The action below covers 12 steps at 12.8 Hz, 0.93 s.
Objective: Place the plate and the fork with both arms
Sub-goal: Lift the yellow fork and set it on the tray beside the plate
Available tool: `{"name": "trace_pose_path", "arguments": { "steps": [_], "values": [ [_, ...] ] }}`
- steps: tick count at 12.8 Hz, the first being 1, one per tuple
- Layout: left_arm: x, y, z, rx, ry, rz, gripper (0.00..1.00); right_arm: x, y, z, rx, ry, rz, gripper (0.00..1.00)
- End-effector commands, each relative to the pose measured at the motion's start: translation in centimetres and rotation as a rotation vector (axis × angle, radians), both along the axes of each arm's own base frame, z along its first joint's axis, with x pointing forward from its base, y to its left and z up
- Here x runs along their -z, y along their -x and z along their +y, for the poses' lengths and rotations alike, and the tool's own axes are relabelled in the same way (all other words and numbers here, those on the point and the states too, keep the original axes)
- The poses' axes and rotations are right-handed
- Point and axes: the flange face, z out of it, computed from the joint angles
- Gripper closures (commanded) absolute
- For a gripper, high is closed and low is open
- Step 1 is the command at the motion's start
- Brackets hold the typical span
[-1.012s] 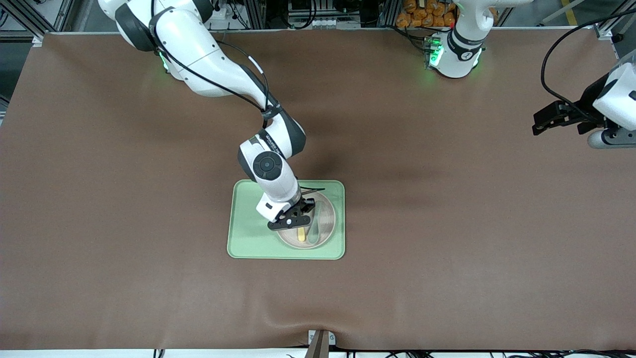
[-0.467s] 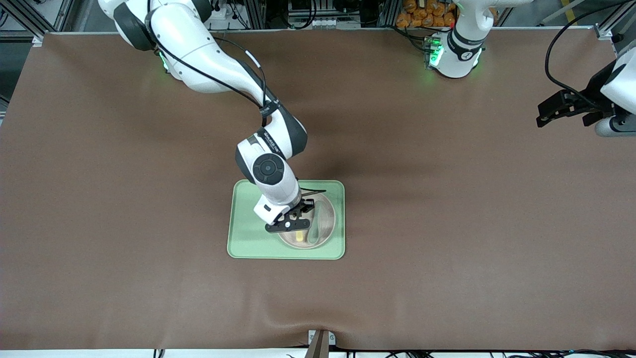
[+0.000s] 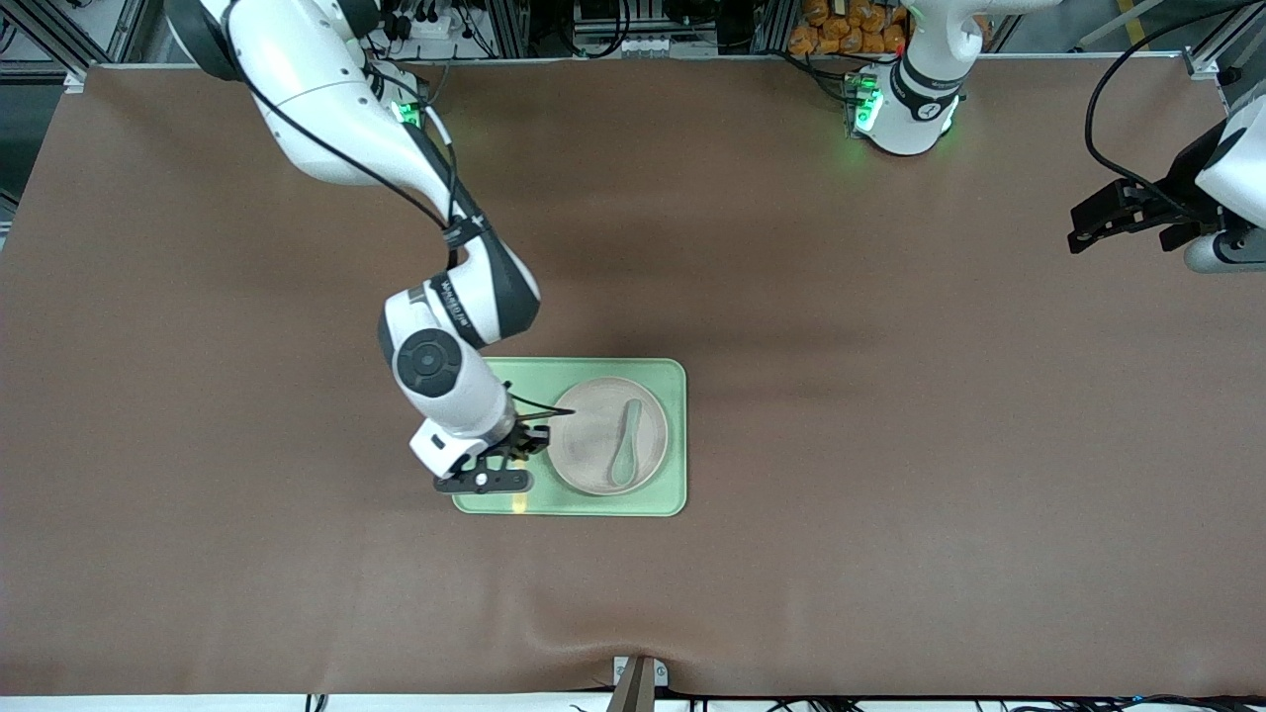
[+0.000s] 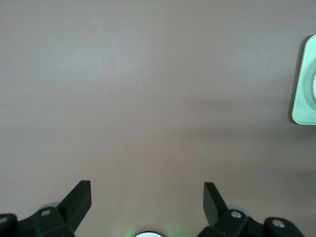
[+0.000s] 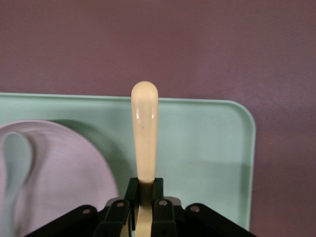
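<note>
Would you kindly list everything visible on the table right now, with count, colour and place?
tray: one, light green, mid-table.
plate: one, pale beige-pink, on the tray, toward the left arm's end of it.
spoon: one, grey-green, lying in the plate.
fork: one, pale yellow, held over the bare part of the tray beside the plate.
table: one, brown covering.
right gripper: one, black, shut on the fork.
left gripper: one, black, open, waiting above the left arm's end of the table.

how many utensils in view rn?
2. The spoon lies on the plate, which sits on the tray. The fork is held in the shut right gripper over the tray's bare part beside the plate. Nothing looks hidden.
</note>
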Motion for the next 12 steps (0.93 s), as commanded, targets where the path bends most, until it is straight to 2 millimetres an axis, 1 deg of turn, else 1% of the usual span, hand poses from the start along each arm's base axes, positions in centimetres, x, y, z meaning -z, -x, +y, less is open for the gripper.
{"name": "trace_pose_path", "arguments": {
  "steps": [1,2,5,6,7,8,9,10,11,12],
  "values": [
    [-0.3,0.7,0.3,0.016,-0.017,-0.001,0.0,1.3,3.3,-1.1,-0.022,0.002,-0.006,1.0],
    [-0.3,0.7,0.3,0.016,-0.017,0.001,0.0,1.9,3.8,-1.0,-0.013,0.003,0.004,1.0],
    [-0.3,0.6,0.3,0.016,-0.017,0.001,0.0,4.8,5.5,-1.8,0.08,-0.02,-0.023,1.0],
    [-0.3,0.6,0.3,0.016,-0.017,0.001,0.0,5.3,6.1,-1.1,0.089,-0.02,-0.019,1.0],
    [-0.3,0.6,0.3,0.016,-0.016,0.001,0.0,5.5,6.2,-1.1,0.091,-0.019,-0.017,1.0],
    [-0.2,0.6,0.3,0.017,-0.016,0.001,0.0,5.5,6.1,-1.3,0.095,-0.019,-0.016,0.76],
    [-0.1,0.5,0.2,0.018,-0.016,0.001,0.0,5.2,5.8,-1.7,0.105,-0.019,-0.013,0.29],
    [-0.1,0.5,0.2,0.018,-0.015,-0.001,0.0,4.7,5.7,-1.8,0.098,-0.018,-0.012,0.05],
    [-0.1,0.5,0.2,0.018,-0.015,-0.001,0.0,3.2,5.5,-1.9,0.098,-0.017,-0.007,0.0],
    [-0.1,0.4,0.2,0.018,-0.015,0.001,0.0,1.7,4.8,-2.5,0.107,-0.015,0.002,0.0]
  ]
}}
